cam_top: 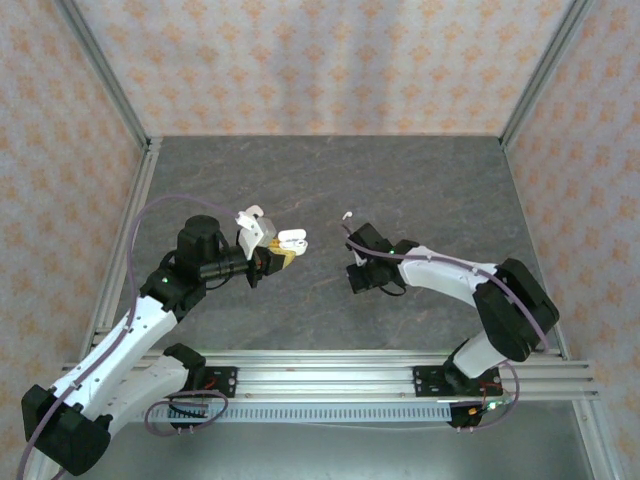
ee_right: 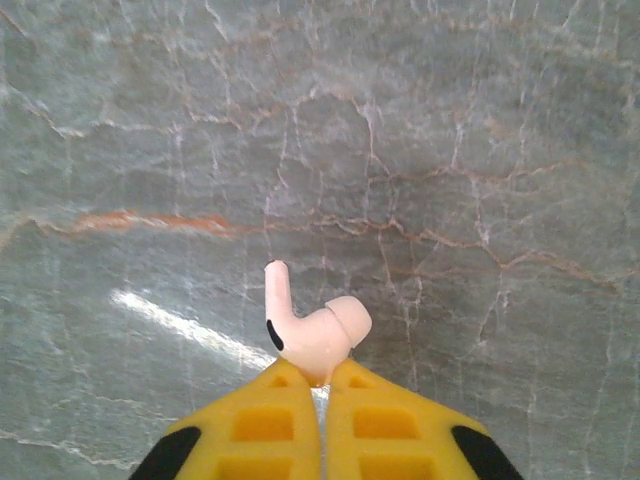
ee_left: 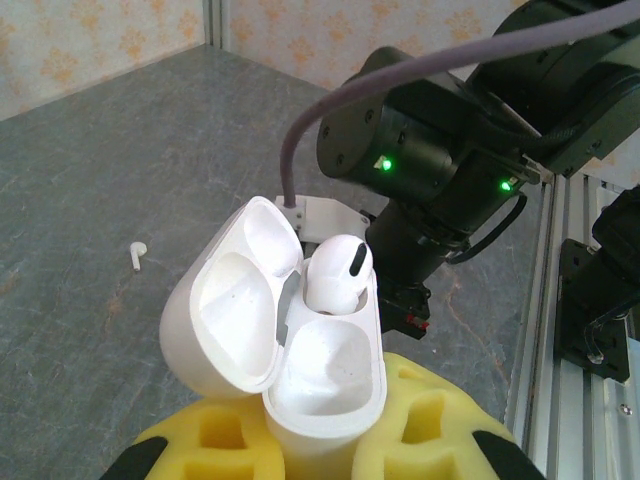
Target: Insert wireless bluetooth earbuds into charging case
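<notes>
step: second earbud (ee_right: 315, 335) grasped | my right jaws pinch it at the tips, stem toward 11 o'clock | my left jaws grip the open case (ee_left: 320, 400) at 9 o'clock, seated earbud (ee_left: 335, 275) in its 12 o'clock socket | next, as I judge it: carry across, turn stem down, align with empty socket

The charging case (ee_left: 325, 400) loses its lower body between the yellow pads of the left claw (ee_left: 325, 445), and the bottom edge of the left wrist view cuts off both. The seated earbud (ee_left: 335, 275) hides its stem in the socket. The case body and the seated earbud cover the front end of the right arm (ee_left: 430, 150). In the right wrist view the right claw (ee_right: 322, 385) is cropped at the bottom edge. Its fingertips mask the underside of the second earbud (ee_right: 315, 335) (pinched or merely touched, it cannot be told). From above, the second earbud (cam_top: 347, 215) cannot be read.
</notes>
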Available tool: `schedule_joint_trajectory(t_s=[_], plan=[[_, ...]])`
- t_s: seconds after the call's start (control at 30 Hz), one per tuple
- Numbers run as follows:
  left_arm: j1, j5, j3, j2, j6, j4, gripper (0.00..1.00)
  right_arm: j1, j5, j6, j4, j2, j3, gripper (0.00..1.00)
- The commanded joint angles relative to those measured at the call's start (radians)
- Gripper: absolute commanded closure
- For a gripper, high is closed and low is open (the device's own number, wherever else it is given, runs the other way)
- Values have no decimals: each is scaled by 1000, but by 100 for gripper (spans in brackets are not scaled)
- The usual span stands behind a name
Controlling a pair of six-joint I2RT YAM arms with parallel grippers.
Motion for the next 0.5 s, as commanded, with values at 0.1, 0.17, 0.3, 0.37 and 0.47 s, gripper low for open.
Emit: schedule_joint_trajectory(t_s=[0.1, 0.17, 0.3, 0.37, 0.47], plan=[[3, -13, 8, -21, 20, -2, 100, -58, -110, 24, -81, -3, 72, 98], [2, -10, 7, -21, 21, -4, 100, -87, -189, 48, -96, 1, 90, 98], [2, -9, 7, -19, 36, -14, 100, -119, -290, 78, -167, 2, 145, 100], [3, -3, 4, -15, 44, -9, 100, -127, -325, 92, -207, -4, 174, 100], [2, 11, 4, -1, 61, -2, 100, -129, -359, 108, -312, -11, 240, 100]])
